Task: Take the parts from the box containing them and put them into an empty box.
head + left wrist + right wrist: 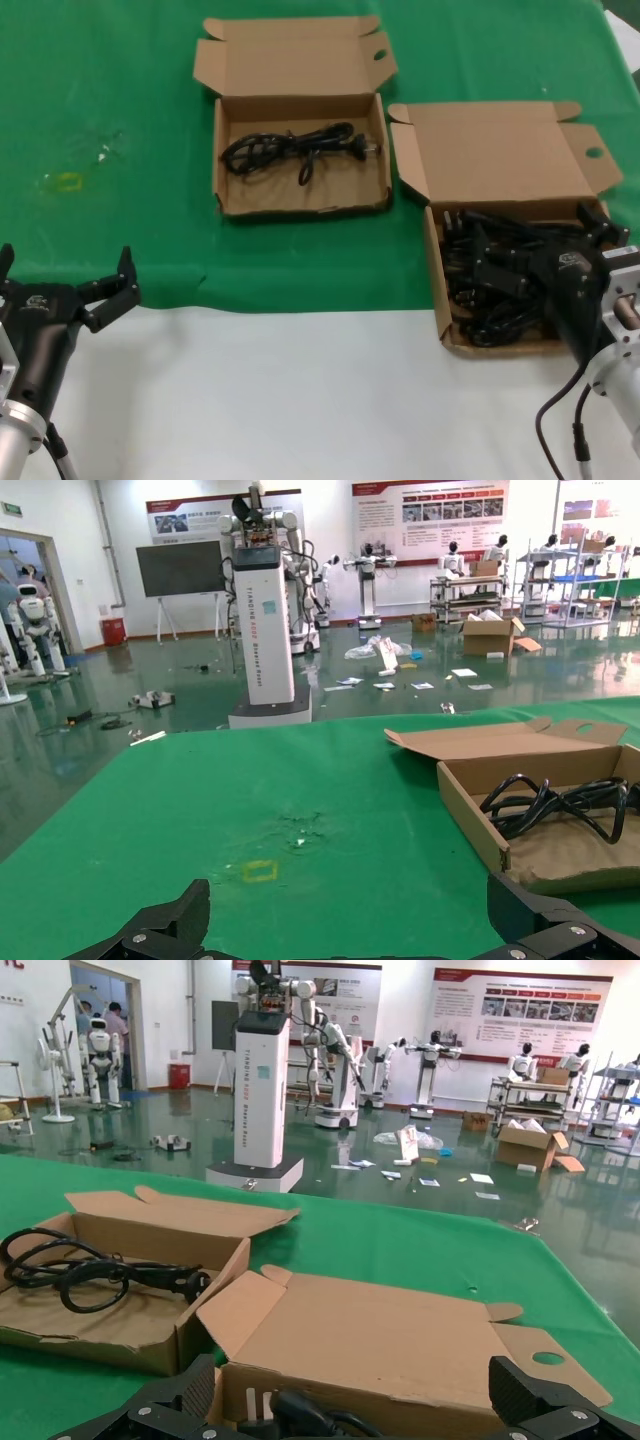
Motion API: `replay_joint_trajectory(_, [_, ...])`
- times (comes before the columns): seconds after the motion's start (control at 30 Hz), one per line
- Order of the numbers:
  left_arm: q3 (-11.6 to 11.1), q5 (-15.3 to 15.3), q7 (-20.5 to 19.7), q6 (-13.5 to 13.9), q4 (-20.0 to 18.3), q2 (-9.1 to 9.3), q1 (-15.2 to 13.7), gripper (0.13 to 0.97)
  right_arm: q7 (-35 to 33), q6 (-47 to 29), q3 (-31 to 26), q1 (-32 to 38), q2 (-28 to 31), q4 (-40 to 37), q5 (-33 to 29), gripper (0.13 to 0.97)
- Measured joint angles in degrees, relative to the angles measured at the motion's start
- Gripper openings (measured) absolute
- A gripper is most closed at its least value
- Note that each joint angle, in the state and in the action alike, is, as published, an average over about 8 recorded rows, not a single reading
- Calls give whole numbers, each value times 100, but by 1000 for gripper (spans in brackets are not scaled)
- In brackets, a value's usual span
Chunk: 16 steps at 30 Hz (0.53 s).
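Spreading wide apart, the fingers of the right gripper hover above the box containing them, over the heap of black cables that fills its tray. Nothing is caught between those fingers. This squarish carton stands at the right of the scene, half on the green cloth and half on the white table, its tall lid folded back on the far side with a round hole in the side tab.

At the near left, the left gripper hangs over the edge of the green cloth, fingers parted and holding nothing.

Farther off and left of the full carton lies the other box, wide and shallow, short lid open toward the far side. One coiled black cable already lies in its tray. The two cartons stand just beside each other, corners nearly meeting. A small yellow mark shows on the cloth at the far left.
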Motion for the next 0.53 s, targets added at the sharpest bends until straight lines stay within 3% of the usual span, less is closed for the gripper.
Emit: replay_joint_trajectory(0.53, [0,0,0,0,0,0,0,966,0,0,0,0,0,0,0,966])
